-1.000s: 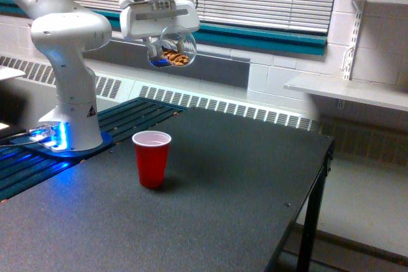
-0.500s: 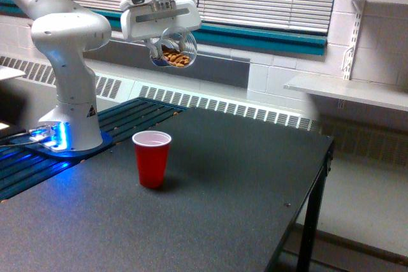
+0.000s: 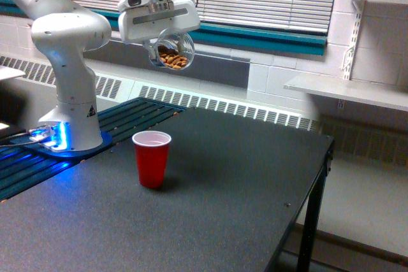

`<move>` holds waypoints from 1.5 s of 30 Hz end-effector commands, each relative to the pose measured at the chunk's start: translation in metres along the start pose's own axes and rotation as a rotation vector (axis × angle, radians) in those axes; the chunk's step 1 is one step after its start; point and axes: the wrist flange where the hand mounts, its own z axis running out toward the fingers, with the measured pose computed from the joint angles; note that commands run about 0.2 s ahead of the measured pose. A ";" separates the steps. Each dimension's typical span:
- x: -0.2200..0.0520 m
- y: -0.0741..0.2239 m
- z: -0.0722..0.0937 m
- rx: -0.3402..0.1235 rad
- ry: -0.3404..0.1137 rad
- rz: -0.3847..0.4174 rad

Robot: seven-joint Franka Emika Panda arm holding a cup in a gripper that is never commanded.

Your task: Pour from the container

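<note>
A small clear container (image 3: pixel 171 51) with brown almonds showing through its rounded wall hangs high above the table, tilted onto its side. My gripper (image 3: pixel 168 48) is shut on it, fingers pointing mostly sideways from the white hand. A red plastic cup (image 3: pixel 152 158) stands upright and open on the dark table, well below the container and slightly toward the exterior view's left. No almonds are falling.
The white arm's base (image 3: pixel 70 125) stands at the exterior view's left on a blue-lit mount. The dark table (image 3: pixel 210 208) ends at an edge on the exterior view's right. A white wall shelf (image 3: pixel 347 90) and a radiator grille lie behind.
The container has tilted a little more and shifted slightly toward the exterior view's left; the almonds have slid within it. The red cup has not moved.
</note>
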 end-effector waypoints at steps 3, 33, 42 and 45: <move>-0.006 0.010 0.009 -0.030 -0.027 0.038; 0.003 0.009 0.035 -0.070 -0.129 0.100; 0.001 0.006 0.046 -0.081 -0.148 0.119; 0.001 0.006 0.048 -0.085 -0.151 0.132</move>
